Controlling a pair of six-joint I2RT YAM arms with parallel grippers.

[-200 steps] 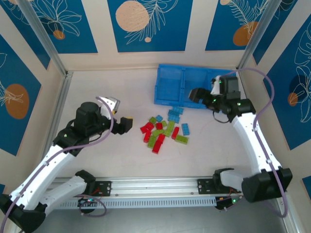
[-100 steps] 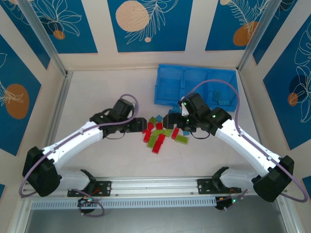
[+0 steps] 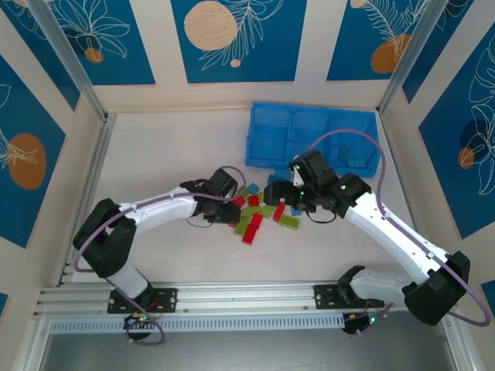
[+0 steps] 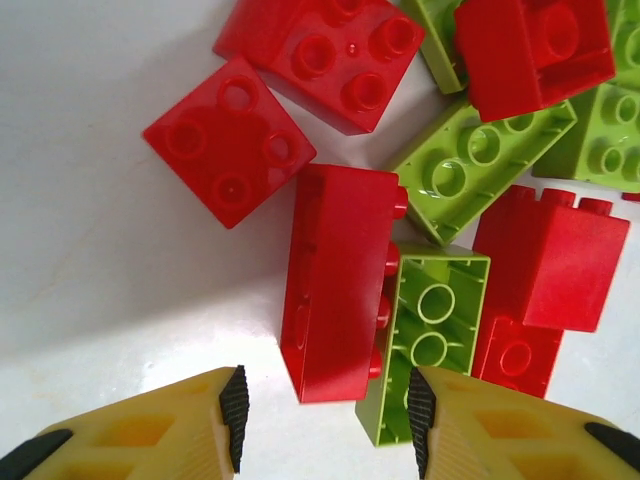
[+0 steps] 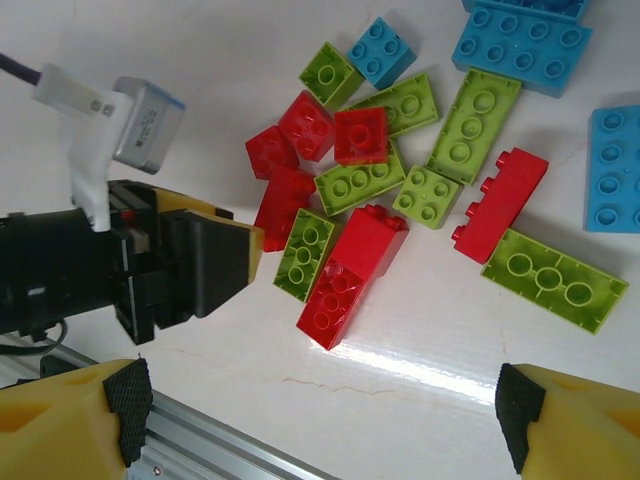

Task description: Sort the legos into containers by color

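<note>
Left arm [image 3: 158, 207] reached in from left side of table [image 3: 162, 147] to legos [image 3: 259, 210]. Left fingers [image 4: 233, 415] narrowed, now either side of red brick [image 4: 335, 290] end. Right fingers [image 5: 125, 395] left blue bin [image 3: 272, 135], now over pile.

A long red brick [image 4: 335, 280] lies on its side on the white worktop [image 4: 100, 300], studs facing right. Its near end sits between the yellow fingers [image 4: 150, 440] of the left tool [image 4: 327, 420], whose black pads stand apart, with a gap on the brick's left. A lime brick [image 4: 430, 340] touches its right side. A square red brick [image 4: 228, 140] lies just beside its far end, up-left, and a wider red brick [image 4: 320, 55] lies beyond. To the right, more red and lime legos [image 4: 550, 255] crowd together.
</note>
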